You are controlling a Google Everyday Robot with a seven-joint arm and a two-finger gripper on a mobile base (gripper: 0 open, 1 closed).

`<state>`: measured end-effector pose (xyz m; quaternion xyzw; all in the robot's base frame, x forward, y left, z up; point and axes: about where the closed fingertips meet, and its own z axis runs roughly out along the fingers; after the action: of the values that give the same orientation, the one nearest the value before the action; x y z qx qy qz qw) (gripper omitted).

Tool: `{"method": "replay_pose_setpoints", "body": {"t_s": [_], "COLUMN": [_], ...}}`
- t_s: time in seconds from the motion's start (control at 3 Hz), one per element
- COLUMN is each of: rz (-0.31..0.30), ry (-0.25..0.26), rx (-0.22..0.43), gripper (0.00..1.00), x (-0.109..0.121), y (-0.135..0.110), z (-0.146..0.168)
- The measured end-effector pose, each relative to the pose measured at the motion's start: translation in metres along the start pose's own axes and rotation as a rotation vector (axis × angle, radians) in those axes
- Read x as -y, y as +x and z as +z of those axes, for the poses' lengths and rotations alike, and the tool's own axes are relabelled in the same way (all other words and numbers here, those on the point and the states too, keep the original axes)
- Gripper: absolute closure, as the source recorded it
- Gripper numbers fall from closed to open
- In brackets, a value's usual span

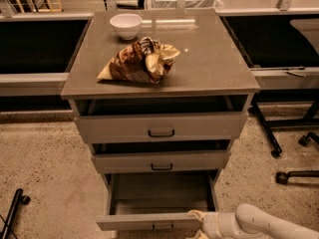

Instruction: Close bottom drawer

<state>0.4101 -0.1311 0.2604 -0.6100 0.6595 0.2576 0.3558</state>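
Bottom drawer sits at 6 o'clock, lowest in the grey cabinet, pulled well out. Gripper is at 5 o'clock, at the drawer front's right end, probably touching it; still partly open, closing. Middle drawer and top drawer are slightly ajar. On the cabinet top, white bowl at 11 o'clock, crumpled snack bag near its 5 o'clock.

Long benches, caster legs and a drawer cabinet mark an office-like workroom (gripper at the bottom drawer).
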Motion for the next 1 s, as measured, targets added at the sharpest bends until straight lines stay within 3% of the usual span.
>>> {"method": "replay_pose_setpoints", "body": {"t_s": [0.67,1.0], "rz": [0.024,0.036], "ry": [-0.037,-0.018], "rx": [0.039,0.013], "gripper": [0.79,0.62], "x": [-0.018,-0.016], "y": [0.042,0.057], "z": [0.027,0.041]}}
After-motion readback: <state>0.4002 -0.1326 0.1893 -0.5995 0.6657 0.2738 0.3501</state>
